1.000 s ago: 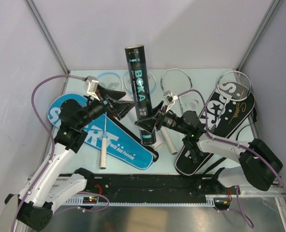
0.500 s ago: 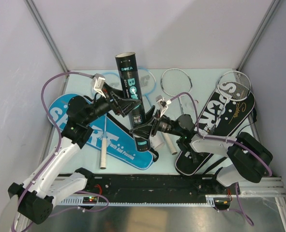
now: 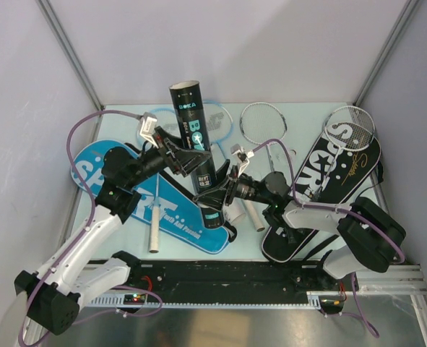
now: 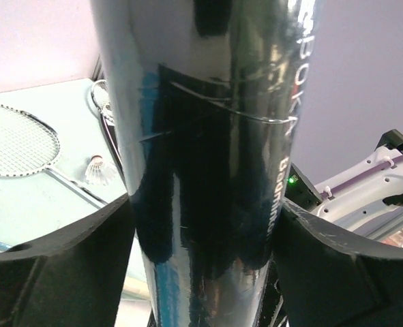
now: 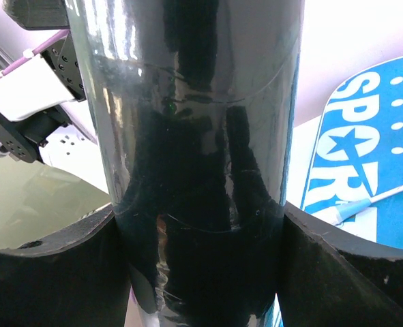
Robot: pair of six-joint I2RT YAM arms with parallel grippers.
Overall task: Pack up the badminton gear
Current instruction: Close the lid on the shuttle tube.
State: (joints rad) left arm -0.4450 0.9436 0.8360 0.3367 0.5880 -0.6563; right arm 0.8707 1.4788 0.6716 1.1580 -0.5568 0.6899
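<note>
Left gripper (image 3: 186, 156) is closing on the black tube (image 3: 192, 119) too; right gripper (image 3: 214, 192) grips it lower. Handover, I reckon.

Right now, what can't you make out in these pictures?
Left wrist view: the black tube fills the middle, hiding most of the table; the shuttlecock is too small for detail.
Right wrist view: the same tube blocks the centre; the blue cover is cut off by the frame edge.
Top view: the light-blue racket lies partly behind the tube.
</note>
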